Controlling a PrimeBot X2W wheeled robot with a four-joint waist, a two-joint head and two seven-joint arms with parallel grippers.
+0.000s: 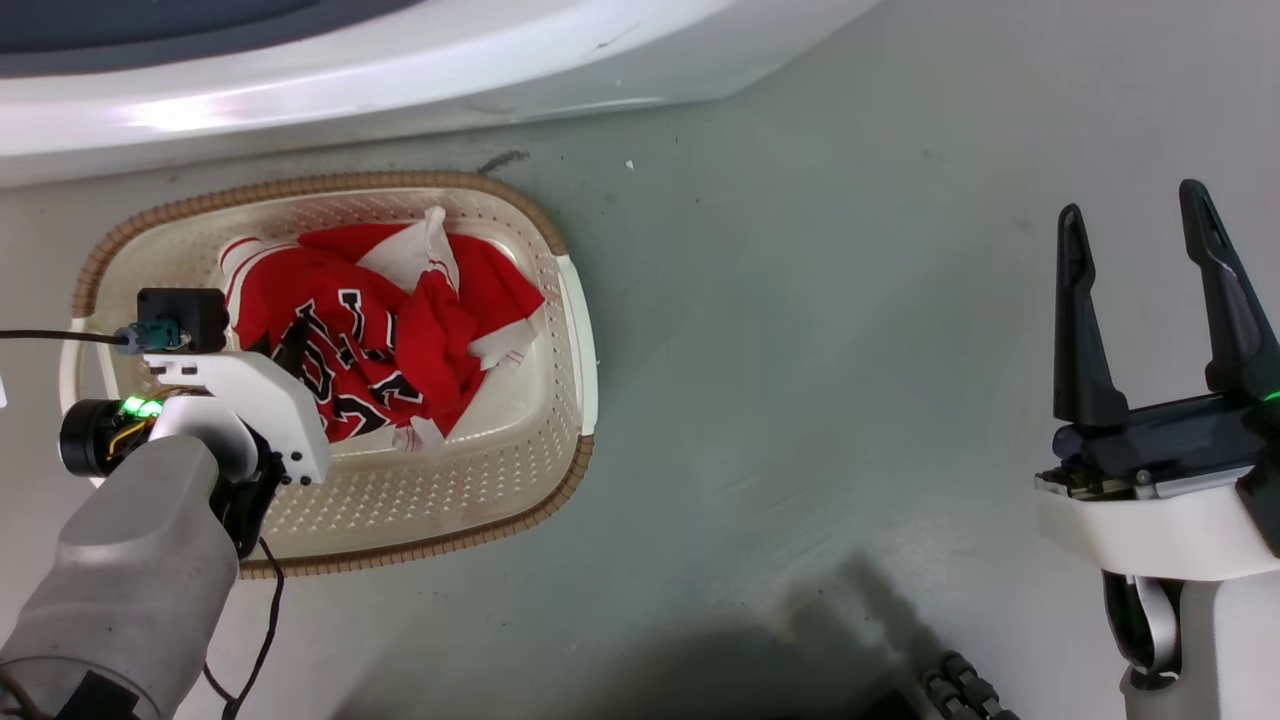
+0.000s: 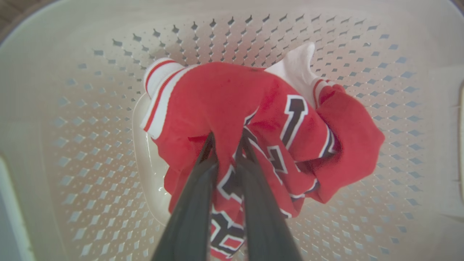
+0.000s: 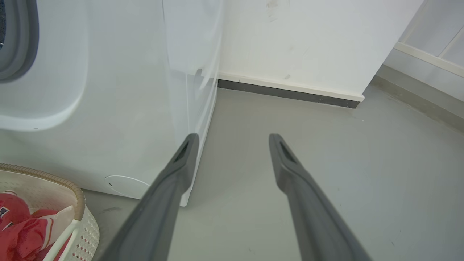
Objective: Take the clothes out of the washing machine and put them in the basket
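Washer is mostly cut off up top. Left fingers are half hidden under the wrist from above, but up close they're pinched on a fold of the red jersey, which lies crumpled in the basket. Left arm reaches down into it; right fingers hover over the floor, spread wide, empty.

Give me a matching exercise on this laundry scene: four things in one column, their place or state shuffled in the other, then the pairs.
Column one
1. the clothes
2. the left gripper
3. the right gripper
4. the washing machine

Column two
A. open, over bare floor
B. white, standing behind the basket
C. red, inside the basket
D. shut on a fold of the clothes

Pairs: 1-C; 2-D; 3-A; 4-B
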